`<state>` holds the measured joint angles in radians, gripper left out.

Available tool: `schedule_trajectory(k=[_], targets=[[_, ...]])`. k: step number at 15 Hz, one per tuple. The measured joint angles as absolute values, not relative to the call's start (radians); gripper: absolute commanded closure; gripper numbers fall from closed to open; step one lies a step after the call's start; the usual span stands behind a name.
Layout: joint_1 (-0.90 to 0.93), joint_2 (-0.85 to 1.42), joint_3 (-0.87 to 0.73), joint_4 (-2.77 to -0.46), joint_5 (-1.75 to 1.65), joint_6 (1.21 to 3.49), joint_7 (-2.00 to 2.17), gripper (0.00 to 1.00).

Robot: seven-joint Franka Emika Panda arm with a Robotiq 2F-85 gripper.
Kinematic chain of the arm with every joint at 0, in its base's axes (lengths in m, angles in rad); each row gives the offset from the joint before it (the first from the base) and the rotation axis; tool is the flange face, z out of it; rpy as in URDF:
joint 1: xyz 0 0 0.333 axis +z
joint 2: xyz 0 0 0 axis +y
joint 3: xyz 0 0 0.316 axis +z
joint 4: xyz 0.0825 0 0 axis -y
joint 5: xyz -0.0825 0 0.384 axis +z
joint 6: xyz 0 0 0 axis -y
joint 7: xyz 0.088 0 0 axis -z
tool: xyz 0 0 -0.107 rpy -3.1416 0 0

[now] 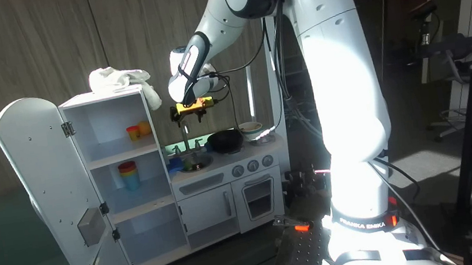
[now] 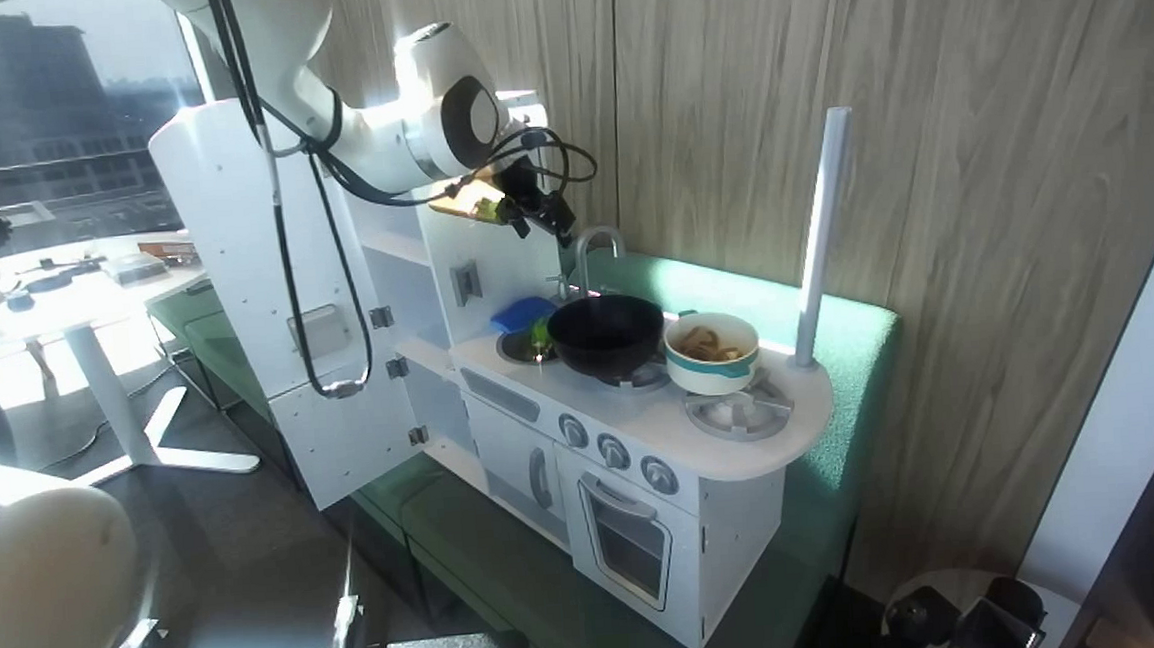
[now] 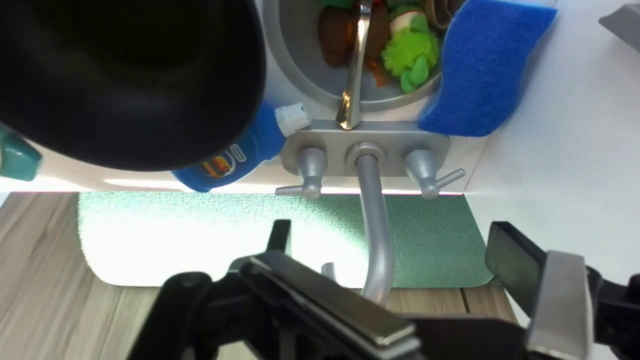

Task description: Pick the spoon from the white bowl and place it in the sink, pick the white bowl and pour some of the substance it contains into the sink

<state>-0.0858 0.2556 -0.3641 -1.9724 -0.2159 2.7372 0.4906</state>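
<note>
While the gripper (image 3: 392, 245) holds its fingers (image 3: 515, 265) apart low in the wrist view, the metal spoon (image 3: 356, 70) lies across the sink rim (image 3: 387, 105), top center.

One white bowl (image 2: 703, 382); one spoon (image 3: 356, 65); one sink (image 3: 302, 42); one black pan (image 2: 606, 337); one sponge (image 3: 487, 65); one blue bottle (image 3: 255, 145); one faucet (image 3: 375, 215); two faucet handles (image 3: 312, 167); three stove knobs (image 2: 613, 452).
</note>
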Motion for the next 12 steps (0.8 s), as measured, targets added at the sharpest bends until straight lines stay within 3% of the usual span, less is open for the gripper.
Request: schedule_trajectory(k=[7, 12], targets=[[-0.154, -0.019, -0.391, -2.028, -0.247, 2.41, 0.544, 0.0], [-0.279, -0.161, -0.394, -2.074, -0.075, 2.233, 0.541, 0.0]])
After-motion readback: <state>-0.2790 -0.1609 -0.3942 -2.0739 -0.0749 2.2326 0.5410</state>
